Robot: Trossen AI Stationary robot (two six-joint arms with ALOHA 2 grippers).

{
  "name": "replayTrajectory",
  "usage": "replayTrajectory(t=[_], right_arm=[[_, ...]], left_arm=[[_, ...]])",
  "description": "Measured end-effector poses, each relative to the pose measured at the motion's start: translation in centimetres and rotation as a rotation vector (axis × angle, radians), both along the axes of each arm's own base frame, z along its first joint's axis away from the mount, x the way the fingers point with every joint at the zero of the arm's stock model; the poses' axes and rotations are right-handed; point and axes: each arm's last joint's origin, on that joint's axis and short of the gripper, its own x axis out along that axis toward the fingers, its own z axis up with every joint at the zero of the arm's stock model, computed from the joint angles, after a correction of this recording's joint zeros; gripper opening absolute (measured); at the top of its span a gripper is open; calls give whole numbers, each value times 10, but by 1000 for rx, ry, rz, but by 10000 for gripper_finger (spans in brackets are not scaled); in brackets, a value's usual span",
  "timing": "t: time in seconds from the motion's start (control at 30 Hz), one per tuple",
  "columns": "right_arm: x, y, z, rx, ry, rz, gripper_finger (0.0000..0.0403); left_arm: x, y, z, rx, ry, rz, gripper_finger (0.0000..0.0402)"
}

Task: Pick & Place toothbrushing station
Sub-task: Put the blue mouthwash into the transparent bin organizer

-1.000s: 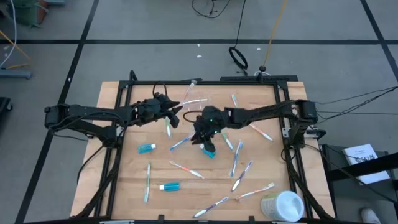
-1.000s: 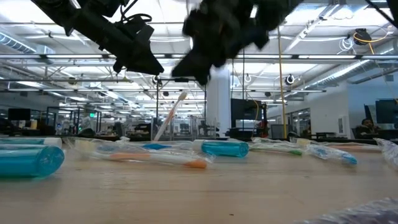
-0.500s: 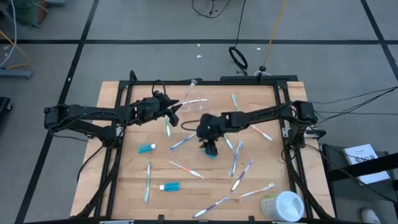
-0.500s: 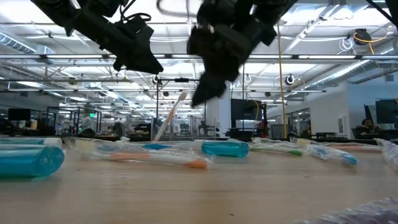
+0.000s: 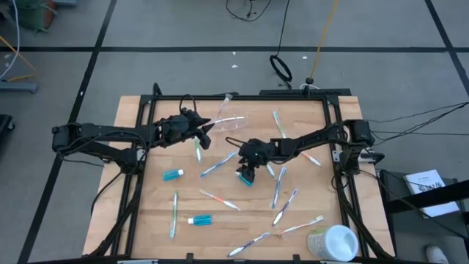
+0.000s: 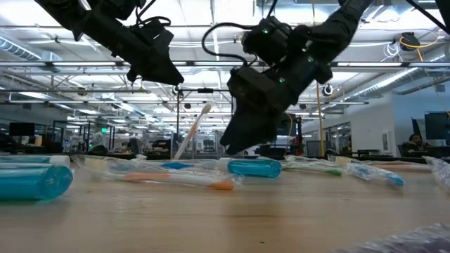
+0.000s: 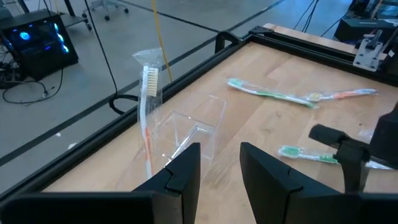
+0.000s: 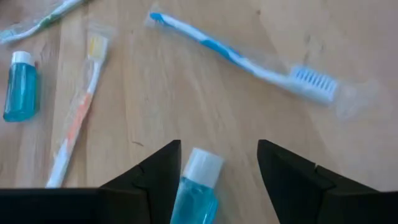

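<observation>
No labels we can read. Our right gripper has dropped low since a moment ago, fingers spread either side of a mouthwash bottle at mid-table, not touching it. Our left gripper hangs raised, fingers apart, by the clear cup holding one toothbrush near the far edge.

Blue mouthwash bottle, white cap; orange-handled toothbrush.

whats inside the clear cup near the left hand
One wrapped toothbrush with an orange-and-white handle stands in the clear cup, bristles up, leaning on its rim. The left hand hides the cup's near lower part, so anything lying low there cannot be seen.
</observation>
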Motion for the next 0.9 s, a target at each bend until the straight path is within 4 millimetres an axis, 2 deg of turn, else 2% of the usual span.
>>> replayTrajectory(t=[0.23, 0.37, 0.43, 0.5, 0.67, 0.9], right_arm=[[-10, 12, -13, -78, 22, -37, 201], [-2, 19, -19, -85, -23, -27, 201], [0, 23, -23, -73, 7, -4, 201], [12, 24, -19, -70, -1, 3, 201], [25, 28, -23, -123, 115, 46, 201], [23, 32, -30, -160, 172, 31, 198]], left_arm=[[0, 0, 0, 0, -1, 0, 120], [1, 0, 2, 3, -19, 1, 120], [1, 0, 3, 7, -38, 1, 120], [2, 0, 4, 9, -51, 1, 120], [2, 0, 5, 11, -60, -1, 120], [1, 0, 3, 8, -36, -3, 120]])
